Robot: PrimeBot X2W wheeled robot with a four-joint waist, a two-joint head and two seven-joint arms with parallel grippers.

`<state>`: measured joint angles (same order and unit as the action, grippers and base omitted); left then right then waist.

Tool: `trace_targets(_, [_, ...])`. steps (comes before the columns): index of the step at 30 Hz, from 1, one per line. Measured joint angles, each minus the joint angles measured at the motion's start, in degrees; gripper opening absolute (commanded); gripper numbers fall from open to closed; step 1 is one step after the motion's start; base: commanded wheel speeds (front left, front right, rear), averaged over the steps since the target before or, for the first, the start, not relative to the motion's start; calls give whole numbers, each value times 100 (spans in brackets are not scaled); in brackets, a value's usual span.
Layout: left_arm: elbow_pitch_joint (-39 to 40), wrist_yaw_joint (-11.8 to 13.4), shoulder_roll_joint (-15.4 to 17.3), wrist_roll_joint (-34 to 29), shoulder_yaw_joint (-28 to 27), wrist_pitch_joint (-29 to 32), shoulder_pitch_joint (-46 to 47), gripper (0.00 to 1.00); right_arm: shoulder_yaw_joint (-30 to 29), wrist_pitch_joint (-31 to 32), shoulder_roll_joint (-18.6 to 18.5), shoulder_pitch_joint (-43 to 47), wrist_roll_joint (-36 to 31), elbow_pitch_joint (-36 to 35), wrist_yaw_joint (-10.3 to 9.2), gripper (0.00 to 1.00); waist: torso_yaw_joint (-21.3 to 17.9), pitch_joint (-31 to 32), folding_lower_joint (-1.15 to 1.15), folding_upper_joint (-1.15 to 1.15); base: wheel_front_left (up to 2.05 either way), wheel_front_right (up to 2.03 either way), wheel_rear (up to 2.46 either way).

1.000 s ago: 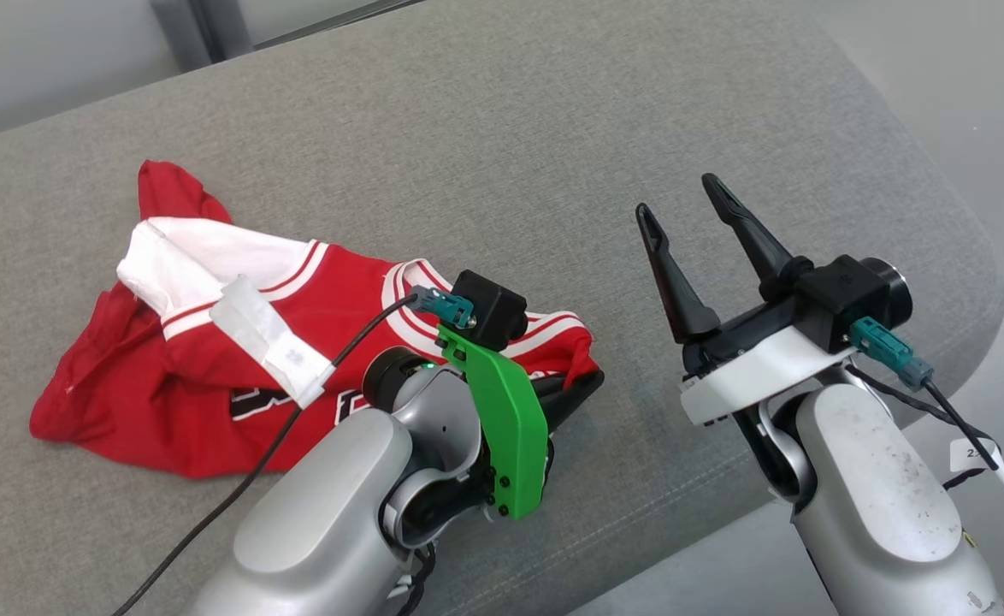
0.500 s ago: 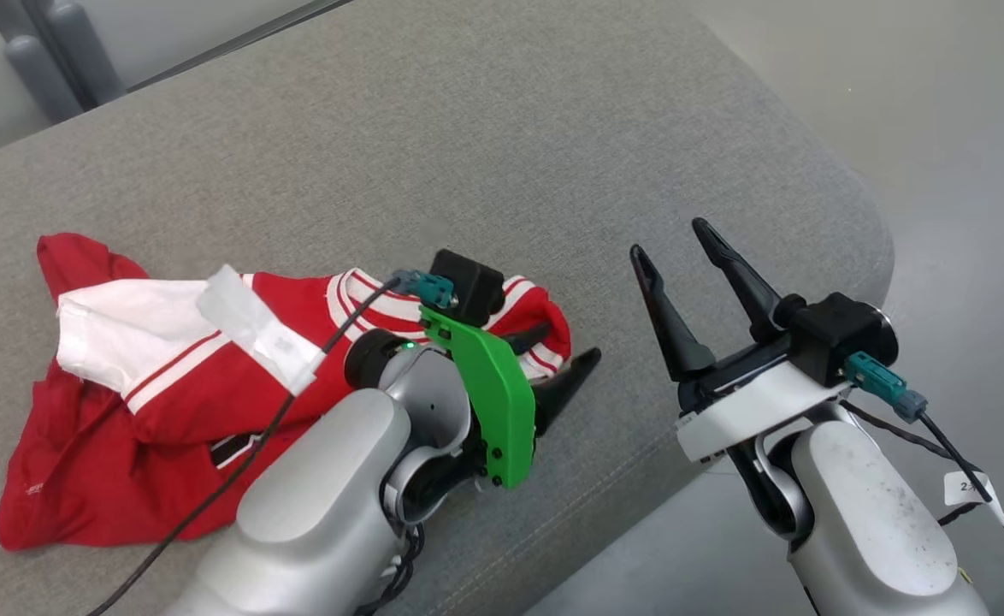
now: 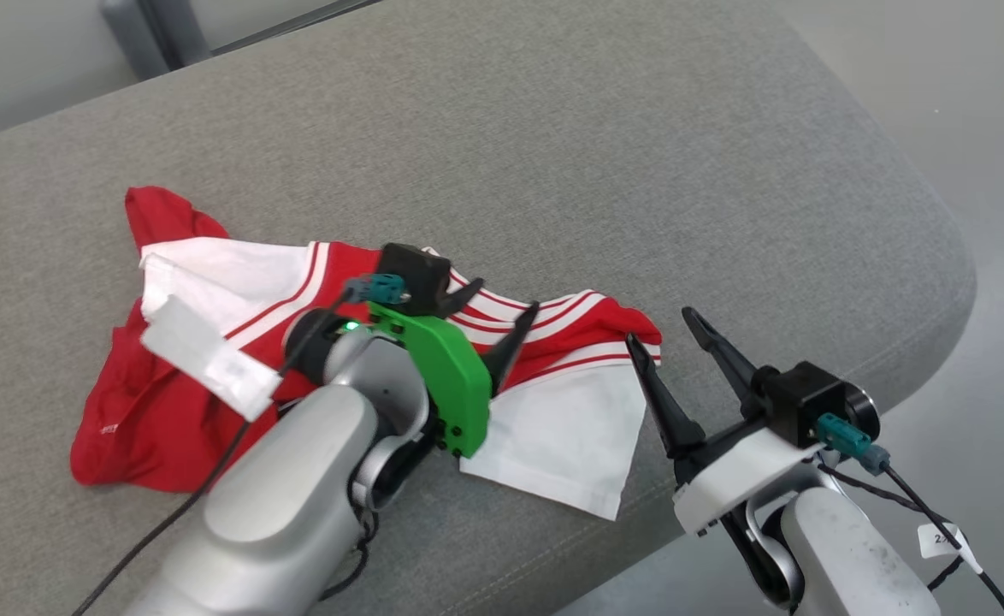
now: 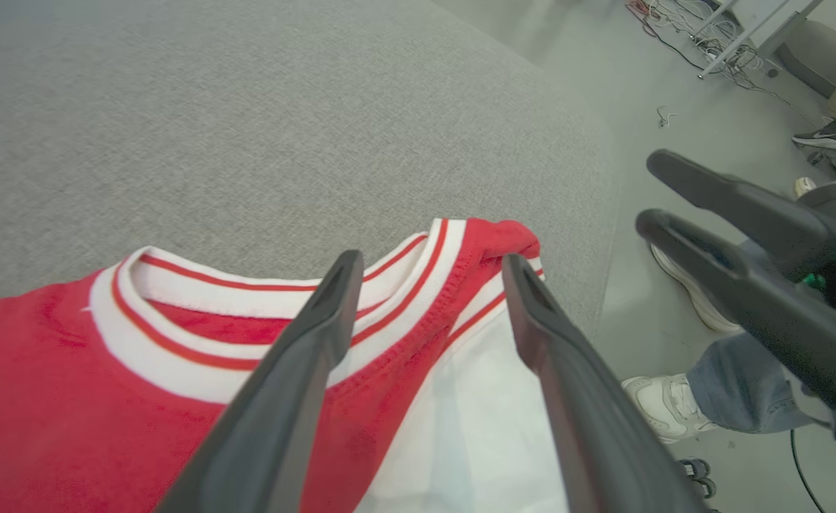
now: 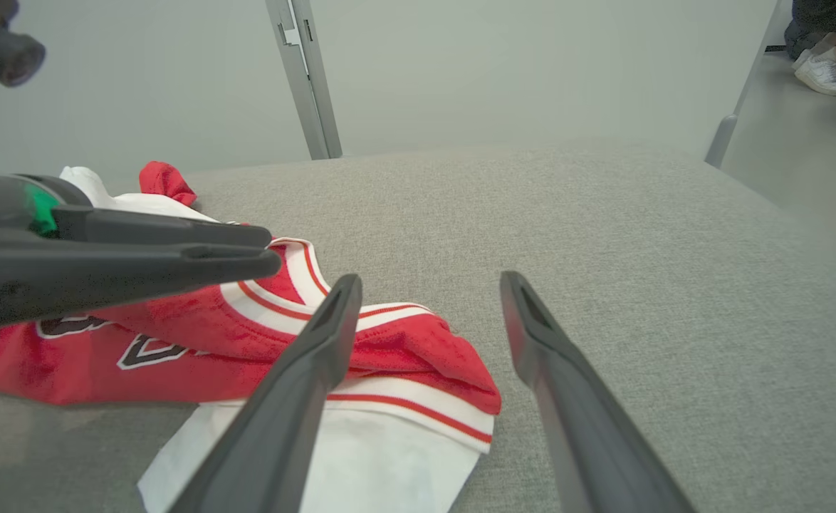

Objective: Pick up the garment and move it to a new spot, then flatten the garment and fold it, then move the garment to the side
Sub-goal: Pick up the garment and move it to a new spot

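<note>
The garment [image 3: 211, 402] is a red jersey with white panels and red-and-white striped trim, lying crumpled on the grey cushion [image 3: 639, 154]. A white panel spreads toward the front edge. My left gripper [image 3: 502, 299] is open just above the striped collar, holding nothing. In the left wrist view its gripper [image 4: 430, 262] straddles the garment [image 4: 176, 342] at the trim. My right gripper [image 3: 660, 328] stands open at the garment's right tip, with nothing between its fingers. The right wrist view shows that gripper [image 5: 429, 280] over the garment [image 5: 404, 356], and the left gripper [image 5: 272, 249] coming in from the left.
The cushion's front edge [image 3: 622, 547] and rounded right corner [image 3: 938, 282] drop to bare floor [image 3: 981, 85]. Broad grey cushion lies behind and to the right of the garment. A person's shoe and trouser leg [image 4: 681, 406] stand on the floor beside the cushion.
My left gripper has opened and let go of the garment, which now lies further right with a white panel spread out. The right gripper is now beside its tip. The camera shifted.
</note>
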<state>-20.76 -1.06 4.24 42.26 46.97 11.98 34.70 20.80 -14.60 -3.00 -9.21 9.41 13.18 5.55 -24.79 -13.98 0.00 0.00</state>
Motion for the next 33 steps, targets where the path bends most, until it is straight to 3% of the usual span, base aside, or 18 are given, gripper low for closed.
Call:
trace_targets(8, [144, 530, 461, -60, -577, -968, -709, 100, -207, 0, -216, 565, 14, 358, 40, 100, 615, 143, 0, 0, 0, 0, 0])
trace_targets(15, [240, 613, 645, -36, -694, -1413, -1494, 100, -721, 1, -434, 1033, 129, 501, -164, 100, 1171, 333, 0, 0, 0, 0, 0])
trace_targets(22, [407, 676, 848, 123, -1138, -1756, -2015, 100, -589, 1, -269, 1629, 301, 910, -134, 100, 1771, 497, 0, 0, 0, 0, 0])
trace_targets(33, [394, 716, 1081, 152, -1241, -1763, -2257, 100, -499, 1, -119, 1500, 461, 1300, -54, 100, 1981, 609, 0, 0, 0, 0, 0])
